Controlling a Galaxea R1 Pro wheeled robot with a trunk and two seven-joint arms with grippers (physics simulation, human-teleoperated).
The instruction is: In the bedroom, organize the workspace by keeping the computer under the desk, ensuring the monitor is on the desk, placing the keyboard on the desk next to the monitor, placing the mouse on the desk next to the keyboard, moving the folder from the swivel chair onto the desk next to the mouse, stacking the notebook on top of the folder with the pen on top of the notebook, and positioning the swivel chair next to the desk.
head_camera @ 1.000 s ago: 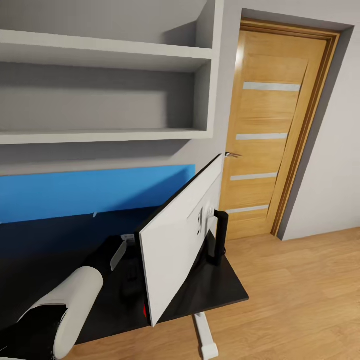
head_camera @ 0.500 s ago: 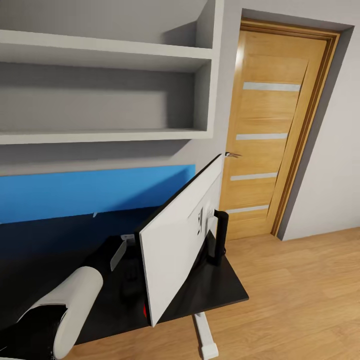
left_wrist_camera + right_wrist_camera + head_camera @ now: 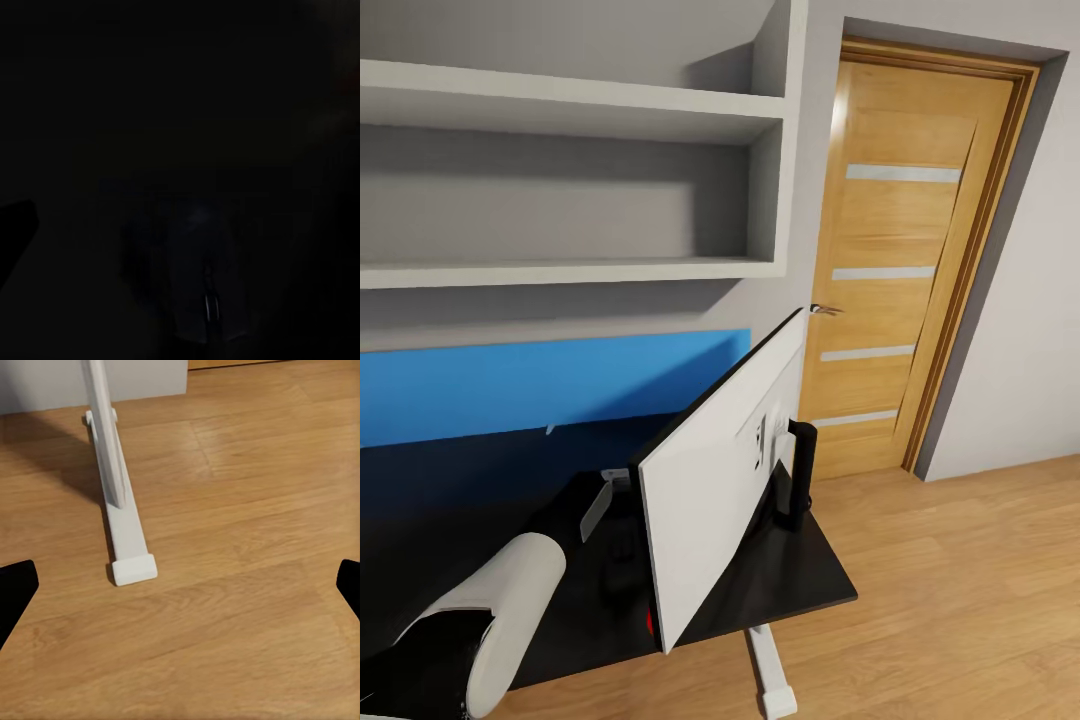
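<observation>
Monitor [image 3: 712, 490] on black worktop [image 3: 800, 575], door [image 3: 905, 260] far right.
Right gripper [image 3: 180, 585] spread above wood floor [image 3: 247, 607]; left gripper's state: cannot tell.

Home bedroom: desk [image 3: 800, 575], door [image 3: 905, 270]

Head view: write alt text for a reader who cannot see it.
A white-backed monitor stands on a black desk, seen at an angle from behind. Grey wall shelves and a blue panel are behind it, a wooden door to the right, and the robot's white left arm at lower left.
</observation>
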